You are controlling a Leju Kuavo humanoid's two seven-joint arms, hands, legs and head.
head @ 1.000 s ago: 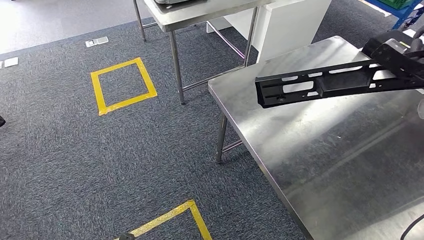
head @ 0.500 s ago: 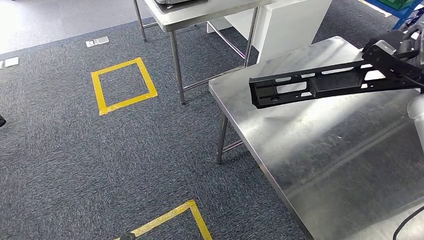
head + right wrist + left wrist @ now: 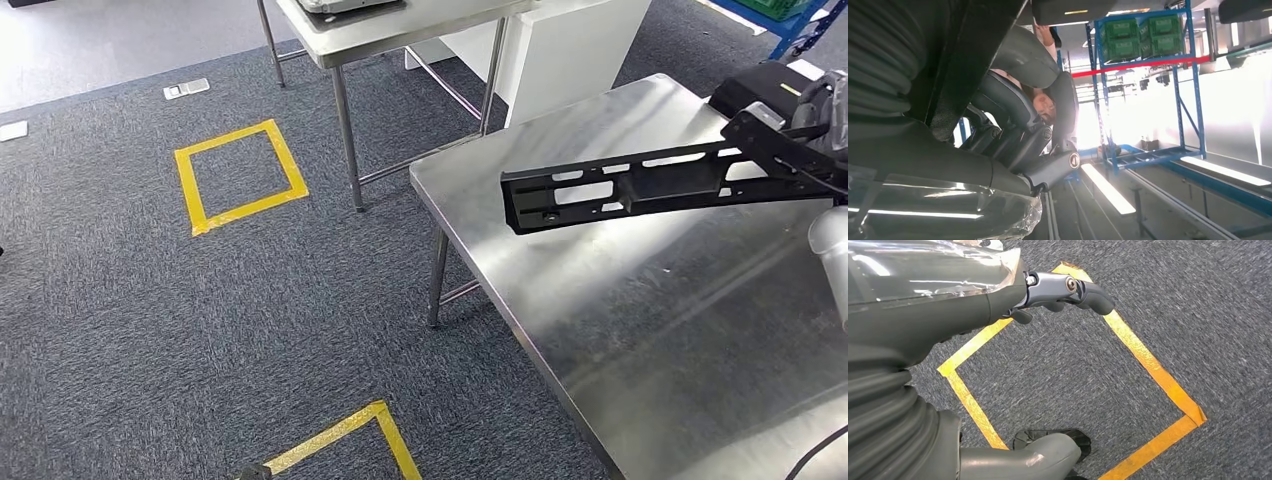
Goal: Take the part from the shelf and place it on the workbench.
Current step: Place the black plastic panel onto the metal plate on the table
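Right hand [image 3: 790, 135] at 2 o'clock in head view, fingers wrapped round one end of long black slotted metal bracket part [image 3: 620, 187]. Part held nearly level above polished steel workbench [image 3: 660, 330], free end pointing toward 9 o'clock, not touching surface. Left hand [image 3: 1058, 295] hangs over grey carpet [image 3: 150, 300], fingers curled in, holding nothing, above yellow tape square [image 3: 1148, 365]. Second steel table [image 3: 400, 30] at 12 o'clock. Blue rack with green crates [image 3: 1143, 35] in right wrist view.

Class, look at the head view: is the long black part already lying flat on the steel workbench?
No. The right hand holds the black part in the air above the workbench, free end tilted down.
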